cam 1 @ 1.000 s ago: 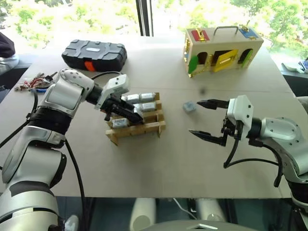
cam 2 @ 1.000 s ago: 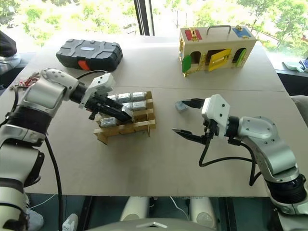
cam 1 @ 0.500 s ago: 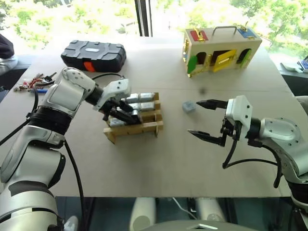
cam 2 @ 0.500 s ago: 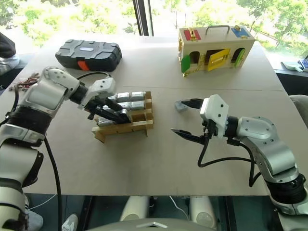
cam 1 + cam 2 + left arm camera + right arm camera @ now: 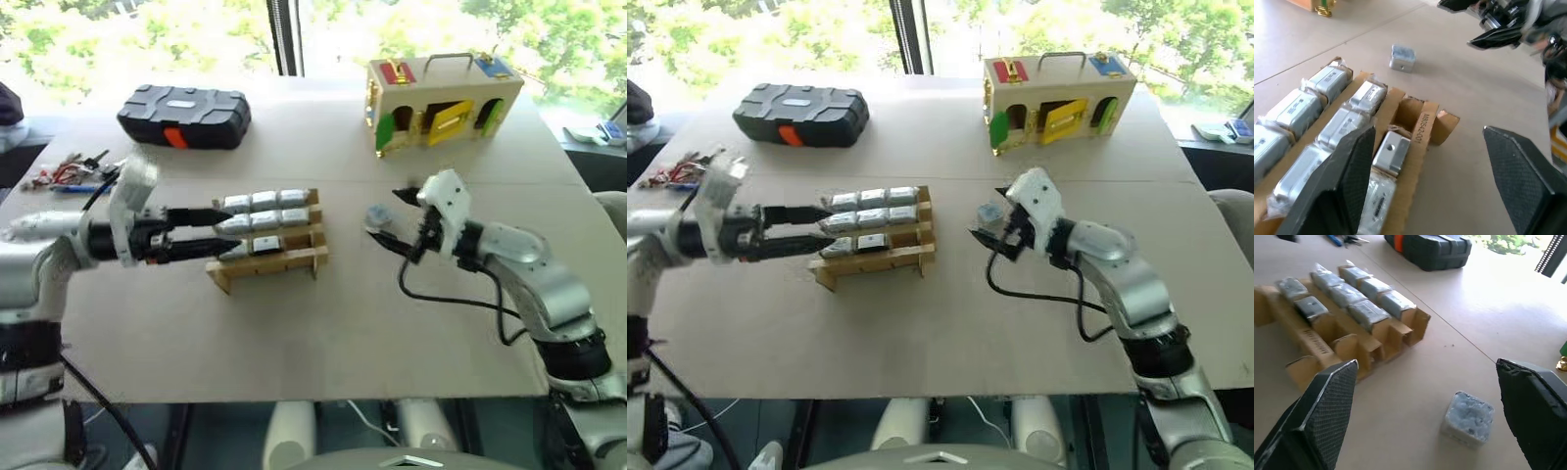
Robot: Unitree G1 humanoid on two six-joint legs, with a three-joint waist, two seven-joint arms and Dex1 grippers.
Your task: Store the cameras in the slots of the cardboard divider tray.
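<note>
The cardboard divider tray [image 5: 266,262] lies at mid-table with several silver-grey cameras [image 5: 263,210] in its slots. One slot at its right end [image 5: 1410,111] is empty. My left gripper [image 5: 227,230] comes in from the left and is open and empty, its fingertips at the tray's left end. One loose camera [image 5: 1467,418] lies on the table to the right of the tray. My right gripper [image 5: 383,212] is open, with one finger on each side of that camera and no visible contact.
A black hard case [image 5: 183,113] sits at the back left. At the back right stands a wooden box with coloured doors [image 5: 441,98]. A bunch of keys [image 5: 64,172] lies near the table's left edge. Bare tabletop [image 5: 323,333] spans the front.
My left gripper opened, left a camera in the tray and pulled back to the left. My right gripper moved forward and left until its fingers flank the loose camera.
</note>
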